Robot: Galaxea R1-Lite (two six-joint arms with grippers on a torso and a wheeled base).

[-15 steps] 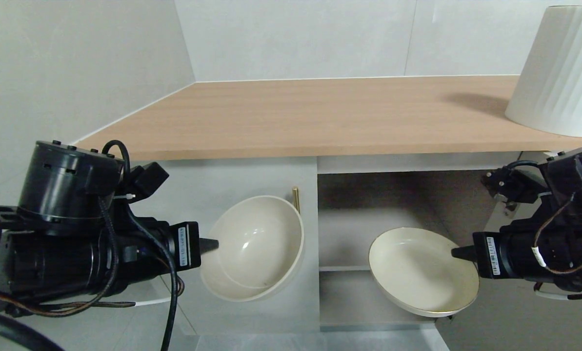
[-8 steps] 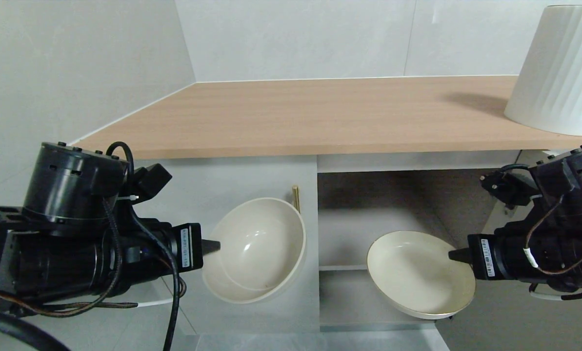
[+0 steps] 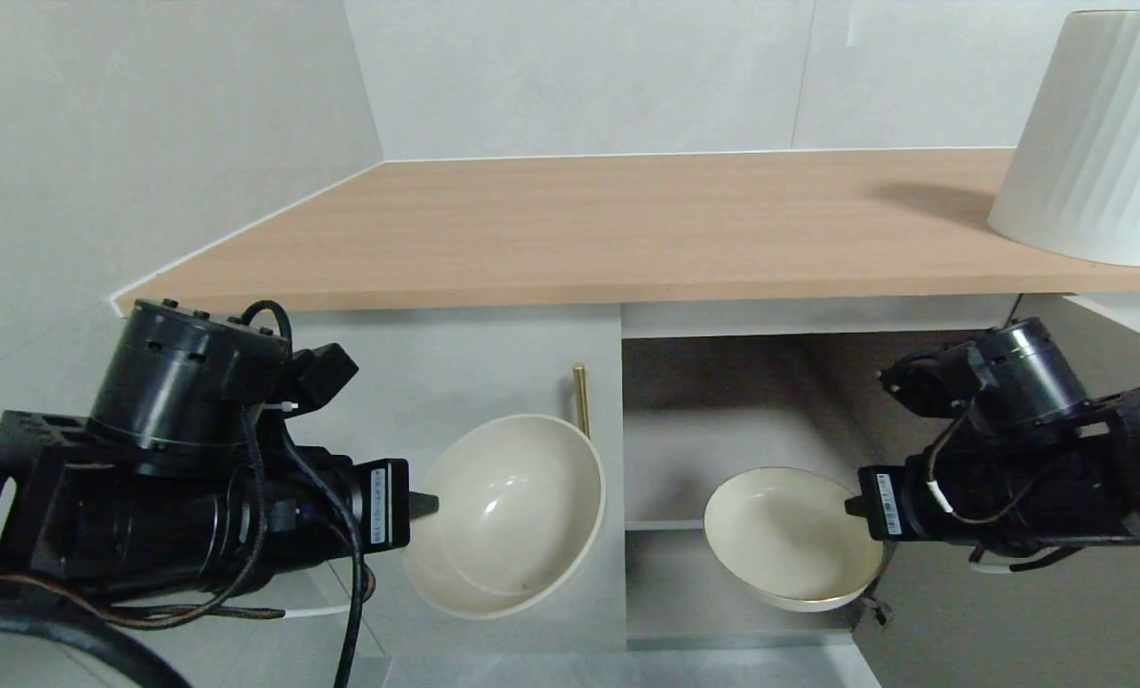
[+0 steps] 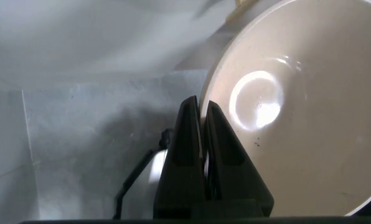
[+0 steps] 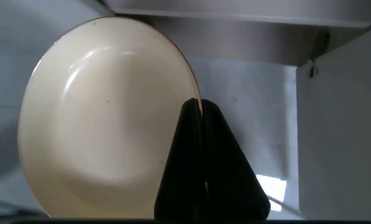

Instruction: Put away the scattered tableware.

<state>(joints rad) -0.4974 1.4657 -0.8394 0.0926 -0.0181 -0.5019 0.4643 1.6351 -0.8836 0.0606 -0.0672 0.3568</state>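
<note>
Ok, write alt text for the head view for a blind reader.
A robot holds two cream dishes by their rims before a grey cabinet under a wooden countertop. The left jaws are shut on a deep bowl before the closed door; the right jaws on a shallower bowl at the open compartment.

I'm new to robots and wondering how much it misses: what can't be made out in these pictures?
Head view: the white ribbed lampshade is cut off by the right edge.
Head view: the lower end of the gold cupboard handle hides behind the deep glossy cream bowl.
Head view: the shallow cream dish covers part of the open cupboard's lower compartment.
</note>
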